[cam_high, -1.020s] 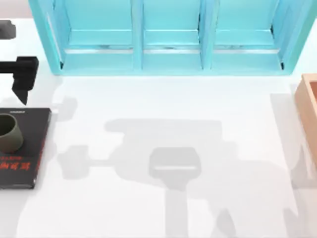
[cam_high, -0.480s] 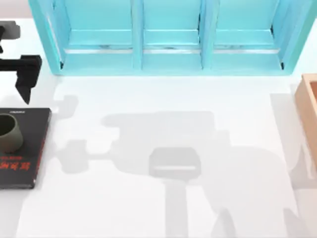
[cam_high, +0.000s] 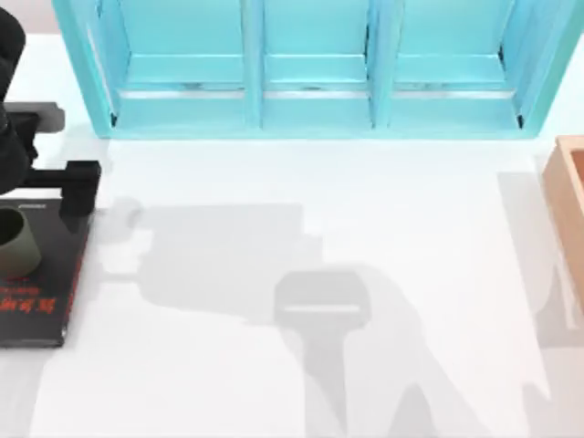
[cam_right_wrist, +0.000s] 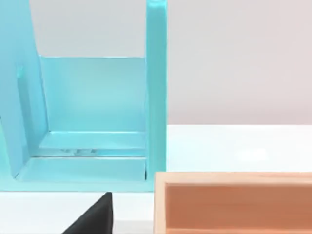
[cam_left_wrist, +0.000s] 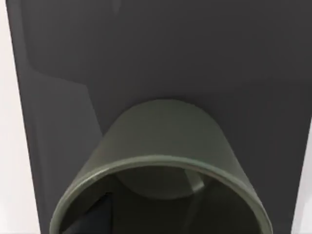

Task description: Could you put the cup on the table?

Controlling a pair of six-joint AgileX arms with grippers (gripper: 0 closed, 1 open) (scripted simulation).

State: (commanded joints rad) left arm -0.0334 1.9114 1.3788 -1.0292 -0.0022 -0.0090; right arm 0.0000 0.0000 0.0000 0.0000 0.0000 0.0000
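Cup (cam_high: pixel 14 245) upright on black book (cam_high: pixel 50 301), far left of table (cam_high: pixel 365 228) | L gripper (cam_high: pixel 55 187) directly above cup, axis vertical, mouth up; R arm parked far off | L jaws: can't tell.

black book (cam_high: pixel 36 274), red lettering, unreadable

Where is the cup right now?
The cup stands upright on the black book at the top view's far left edge, with the left gripper right beside it.
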